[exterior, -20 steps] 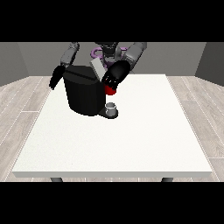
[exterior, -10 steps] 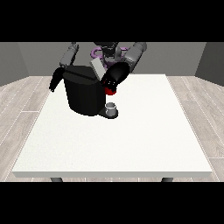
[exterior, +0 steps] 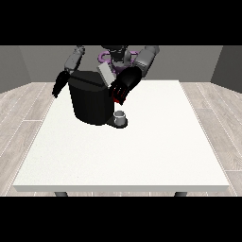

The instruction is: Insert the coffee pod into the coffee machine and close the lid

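Hanging off the table's left edge, at about ten o'clock from the table's middle, is the hand at the view's left (exterior: 60, 86). It is dark and points downward beside the coffee machine (exterior: 90, 101) without touching it; I cannot tell whether its fingers are wide or narrow.

The coffee machine is a black, rounded body standing on the white table (exterior: 142, 156) towards the far left part of the top, roughly at eleven o'clock from the middle. Its lid (exterior: 106, 74), a pale grey flap, stands tilted up above the machine's top right corner, so the machine is open.

At the machine's foot, at about five o'clock from its body, a small grey cup (exterior: 120, 116) sits on the black base.

Just right of the lid, at about two o'clock from the machine, is the hand at the view's right (exterior: 124, 86). It comes down from the grey forearm towards the machine's upper right side, with its fingers bent downward and close together; whether they hold anything I cannot tell. A red thing at the machine (exterior: 116, 98) shows behind and between those fingers, at six o'clock from the hand.

The coffee pod does not plainly show, neither on the table nor between the fingers.
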Tool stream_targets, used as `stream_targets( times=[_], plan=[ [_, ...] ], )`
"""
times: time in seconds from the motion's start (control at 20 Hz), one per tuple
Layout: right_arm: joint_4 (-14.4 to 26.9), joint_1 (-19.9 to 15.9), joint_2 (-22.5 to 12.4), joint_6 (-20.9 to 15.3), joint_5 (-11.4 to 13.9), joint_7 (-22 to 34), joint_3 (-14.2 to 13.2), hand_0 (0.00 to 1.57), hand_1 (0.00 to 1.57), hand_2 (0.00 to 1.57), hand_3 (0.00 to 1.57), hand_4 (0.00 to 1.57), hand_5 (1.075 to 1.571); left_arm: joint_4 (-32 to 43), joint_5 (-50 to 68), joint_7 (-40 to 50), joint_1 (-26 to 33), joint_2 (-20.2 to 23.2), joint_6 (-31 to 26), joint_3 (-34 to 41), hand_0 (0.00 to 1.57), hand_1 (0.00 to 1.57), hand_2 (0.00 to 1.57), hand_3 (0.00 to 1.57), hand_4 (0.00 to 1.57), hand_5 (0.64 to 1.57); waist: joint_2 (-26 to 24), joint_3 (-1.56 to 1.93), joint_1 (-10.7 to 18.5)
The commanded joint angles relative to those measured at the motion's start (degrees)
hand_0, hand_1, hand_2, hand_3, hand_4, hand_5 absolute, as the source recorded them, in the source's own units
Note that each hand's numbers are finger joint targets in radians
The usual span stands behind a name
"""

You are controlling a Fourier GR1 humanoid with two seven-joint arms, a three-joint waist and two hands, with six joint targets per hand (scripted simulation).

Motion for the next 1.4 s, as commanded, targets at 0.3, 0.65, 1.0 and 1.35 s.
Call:
stream_targets(
  times=[0.3, 0.65, 1.0, 1.35],
  plan=[
    [0.4, 0.2, 0.3, 0.4, -1.0, -0.3, -0.7, 0.0, 0.0, 0.0, 0.0, 0.0, 1.571, 1.1, -0.9, -0.2, 0.9, -0.4, 1.0, 0.2, 0.0, 0.0, 0.36, 0.25, 0.0, 1.571, -2.3, -0.03, 1.7],
    [5.2, 8.6, 1.2, 0.0, -2.5, -4.8, -2.5, 0.0, 0.0, 0.0, 0.0, 0.0, 1.571, -1.0, 0.9, -0.3, 8.3, -6.5, -1.4, -0.8, 0.0, 0.0, 0.0, 0.05, 0.0, 1.571, -11.8, -0.01, 9.2],
    [3.5, 15.9, 1.6, 1.6, -3.1, -3.2, -1.4, 0.0, 0.0, 0.0, 0.0, 0.0, 1.571, -0.6, 12.7, -1.1, 17.1, -16.3, -0.3, 8.1, 0.0, 0.0, 0.15, 0.0, 0.0, 1.571, -22.6, -0.18, 11.1],
    [0.6, 18.5, 2.9, 4.7, -6.7, -4.3, -1.4, 0.0, 0.0, 0.0, 0.0, 0.0, 1.571, 1.9, 27.9, -4.4, 30.4, -26.0, -3.0, 19.6, 0.0, 0.0, 0.0, 0.0, 0.07, 1.571, -34.3, -0.21, 19.7]
  ],
)
